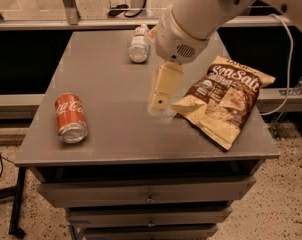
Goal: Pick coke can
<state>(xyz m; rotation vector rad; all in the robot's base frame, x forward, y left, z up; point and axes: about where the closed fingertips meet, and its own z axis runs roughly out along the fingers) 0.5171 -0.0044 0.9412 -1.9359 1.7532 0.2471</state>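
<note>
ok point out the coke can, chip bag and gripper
coke can (71, 117): camera view, middle of its red side
chip bag (225, 99): camera view, centre of its printed front
gripper (159, 106): camera view, its lower end, just left of the chip bag

The arm (206, 9) is thick, white and rounded, with a small vent grille (185, 50) at the wrist. The cream gripper (161, 91) hangs over the middle of the table (106, 79).

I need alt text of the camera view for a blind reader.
The gripper hangs over the middle of a grey table, apart from the coke can lying on its side at the front left. A chip bag lies at the right, a pale bottle at the back.
</note>
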